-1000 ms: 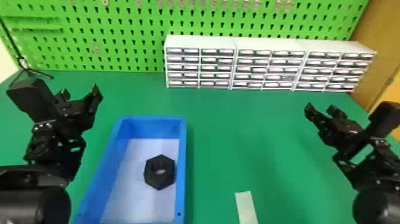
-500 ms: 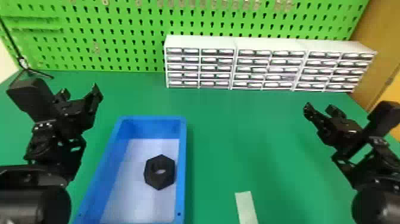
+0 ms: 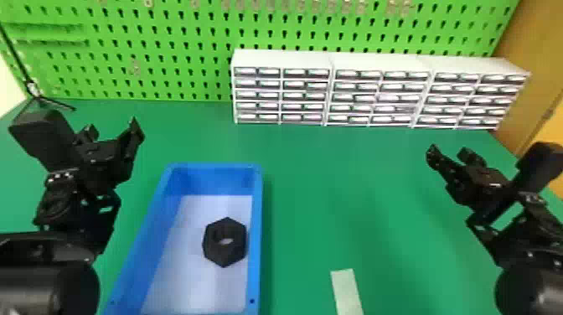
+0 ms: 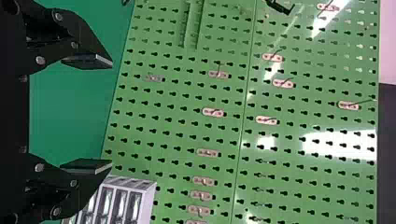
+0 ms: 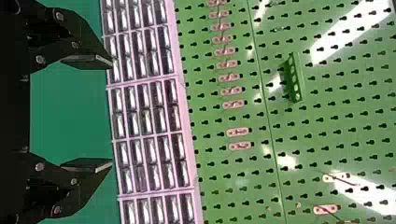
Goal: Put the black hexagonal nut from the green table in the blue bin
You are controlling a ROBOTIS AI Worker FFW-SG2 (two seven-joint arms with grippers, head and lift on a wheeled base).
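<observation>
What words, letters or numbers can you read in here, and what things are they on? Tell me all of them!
None that I can read.
Small drawers: any writing on their fronts is too small to read.
Pale strip on the green table: no letters or numbers that I can see.
Black nut and blue bin: none that I can see either.

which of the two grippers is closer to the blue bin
The left gripper, near the far left corner of the blue bin; the right gripper hangs over the right side of the table.
</observation>
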